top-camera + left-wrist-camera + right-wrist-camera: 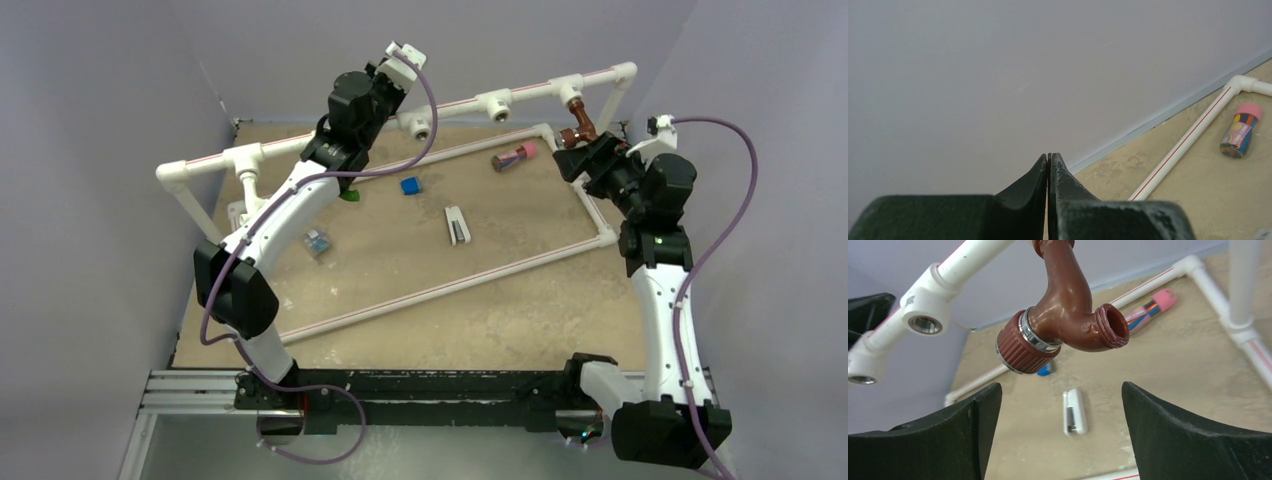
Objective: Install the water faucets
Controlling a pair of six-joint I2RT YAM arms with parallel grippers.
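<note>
**Item 1.** Reddish-brown faucet (1063,325): was found hung from the right-hand T-fitting of the raised pipe frame (540,90), ribbed knob to one side; judged already seated there.

**Item 2.** Right gripper (1060,390): was held just beneath that faucet, jaws spread wide and touching nothing, presumably either releasing it or lined up to turn it.

**Item 3.** Left gripper (1049,161): fingers were pressed together on nothing and aimed at the wall, judged parked clear.

**Item 4.** Green faucet (349,195): was left on the table (450,300), partly hidden by the left arm. An empty T-fitting (923,315) remained open for it.
</note>
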